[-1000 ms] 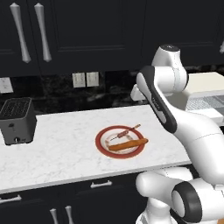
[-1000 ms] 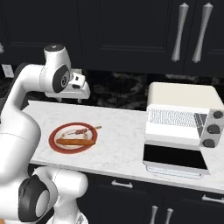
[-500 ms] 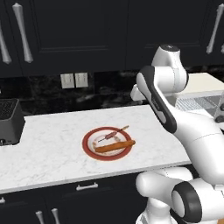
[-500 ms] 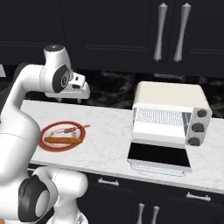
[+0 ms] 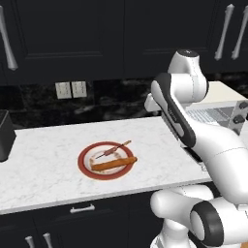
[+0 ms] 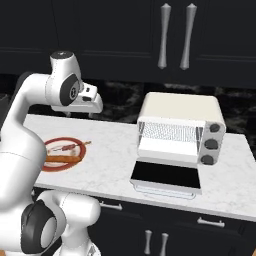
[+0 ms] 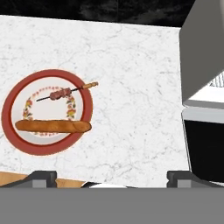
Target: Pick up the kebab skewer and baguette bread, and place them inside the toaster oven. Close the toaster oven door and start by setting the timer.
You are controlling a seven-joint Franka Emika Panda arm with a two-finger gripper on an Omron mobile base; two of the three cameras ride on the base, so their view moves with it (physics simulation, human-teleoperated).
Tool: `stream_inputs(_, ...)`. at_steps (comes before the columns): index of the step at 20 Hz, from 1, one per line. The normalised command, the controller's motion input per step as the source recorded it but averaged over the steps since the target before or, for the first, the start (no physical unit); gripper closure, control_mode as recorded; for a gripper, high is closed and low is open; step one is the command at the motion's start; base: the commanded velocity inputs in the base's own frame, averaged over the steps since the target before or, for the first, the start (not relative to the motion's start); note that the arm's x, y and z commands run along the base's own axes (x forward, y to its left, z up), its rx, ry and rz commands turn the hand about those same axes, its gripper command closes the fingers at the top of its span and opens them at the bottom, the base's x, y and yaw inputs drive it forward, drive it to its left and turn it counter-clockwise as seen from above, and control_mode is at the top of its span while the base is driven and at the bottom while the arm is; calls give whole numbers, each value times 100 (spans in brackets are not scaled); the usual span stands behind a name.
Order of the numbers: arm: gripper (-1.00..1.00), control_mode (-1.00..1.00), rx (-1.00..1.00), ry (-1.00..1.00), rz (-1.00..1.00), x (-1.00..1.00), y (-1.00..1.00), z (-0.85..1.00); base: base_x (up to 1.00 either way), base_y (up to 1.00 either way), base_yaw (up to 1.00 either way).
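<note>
Cream-white toaster oven [image 6: 180, 131] with dropped dark glass door [image 6: 166, 176] in right base view, thin meat skewer [image 7: 66, 92] and orange-brown baguette [image 7: 53, 126] on red-rimmed plate [image 7: 43, 149] ahead-left of wide-open, empty gripper [image 7: 111, 176]

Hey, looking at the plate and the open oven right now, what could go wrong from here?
The skewer is thin and lies flat on the plate, so the open gripper might slip off it or nudge the bread lying alongside. The oven door hangs open over the counter, so the arm could bump it on the way to the toaster oven.
</note>
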Motion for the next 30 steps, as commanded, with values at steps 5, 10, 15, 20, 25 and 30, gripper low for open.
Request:
stream_inputs(5, -100, 100, 0, 0, 0, 0, 0, 0, 0, -40, 0)
stream_inputs(10, -100, 100, 0, 0, 0, 0, 0, 0, 3, -12, 0)
stream_inputs(15, -100, 100, 0, 0, 0, 0, 0, 0, 0, 0, 0)
stream_inputs(20, -100, 100, 0, 0, 0, 0, 0, 0, 0, 0, 0)
stream_inputs(25, -100, -100, 0, 0, 0, 0, 0, 0, 0, 0, 0)
stream_inputs(30, -100, -100, 0, 0, 0, 0, 0, 0, 0, 0, 0)
